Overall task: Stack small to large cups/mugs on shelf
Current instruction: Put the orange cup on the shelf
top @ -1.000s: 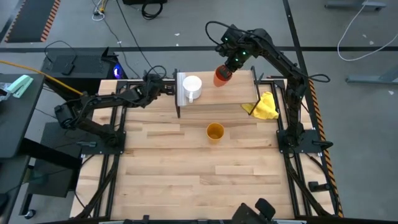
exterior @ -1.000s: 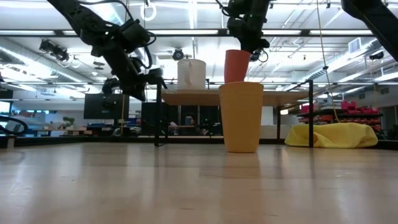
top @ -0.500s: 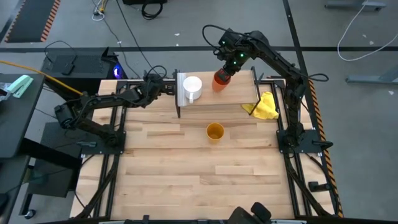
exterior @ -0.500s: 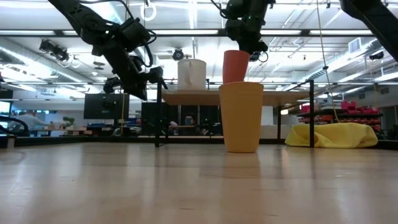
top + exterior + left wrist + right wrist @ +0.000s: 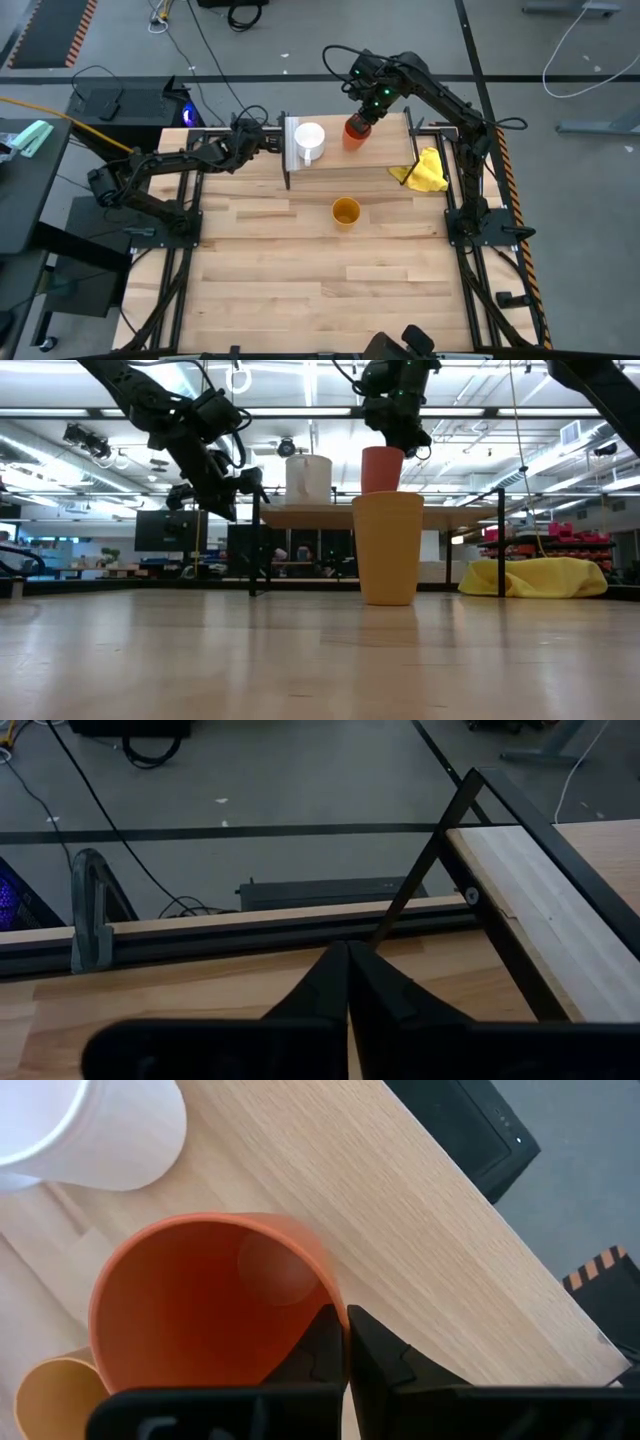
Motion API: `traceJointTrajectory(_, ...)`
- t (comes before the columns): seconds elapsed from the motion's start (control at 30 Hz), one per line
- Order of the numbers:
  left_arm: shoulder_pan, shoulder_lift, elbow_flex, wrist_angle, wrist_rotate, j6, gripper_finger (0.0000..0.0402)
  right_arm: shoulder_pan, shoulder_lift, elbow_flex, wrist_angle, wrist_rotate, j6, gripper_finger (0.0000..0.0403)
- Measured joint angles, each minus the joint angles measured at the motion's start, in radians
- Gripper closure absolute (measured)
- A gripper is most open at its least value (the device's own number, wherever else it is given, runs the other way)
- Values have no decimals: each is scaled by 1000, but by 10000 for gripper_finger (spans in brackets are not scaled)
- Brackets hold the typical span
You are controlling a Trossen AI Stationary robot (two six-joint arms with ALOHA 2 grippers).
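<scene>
- The right gripper (image 5: pixel 362 112) is pinching the rim of the orange-red cup (image 5: pixel 356 131), holding it over the shelf (image 5: pixel 372 150) near the back edge, just beside the white mug (image 5: pixel 308 140).
- Bare shelf board is lying open between that cup and the yellow cloth (image 5: pixel 427 170).
- The yellow-orange cup (image 5: pixel 345 212) is standing on the tabletop (image 5: pixel 300 260), in front of the shelf.
- The left gripper (image 5: pixel 272 141), fingers together, is waiting off the shelf's left end.
- Since a second ago, the orange-red cup is sitting lower, now down at the shelf top.
</scene>
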Motion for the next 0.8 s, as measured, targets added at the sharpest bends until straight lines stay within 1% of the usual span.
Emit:
traceJointTrajectory(0.13,0,0,0,0,0,0,394,0,0,0,0,2,-1,395)
traceJointTrajectory(0.33,0,0,0,0,0,1,377,28,23,-1,8,14,-31,395)
traceJointTrajectory(0.63,0,0,0,-3,0,4,394,30,37,2,37,26,-52,393)
traceJointTrajectory(0.8,0,0,-1,-3,0,5,382,25,39,1,42,30,-53,383)
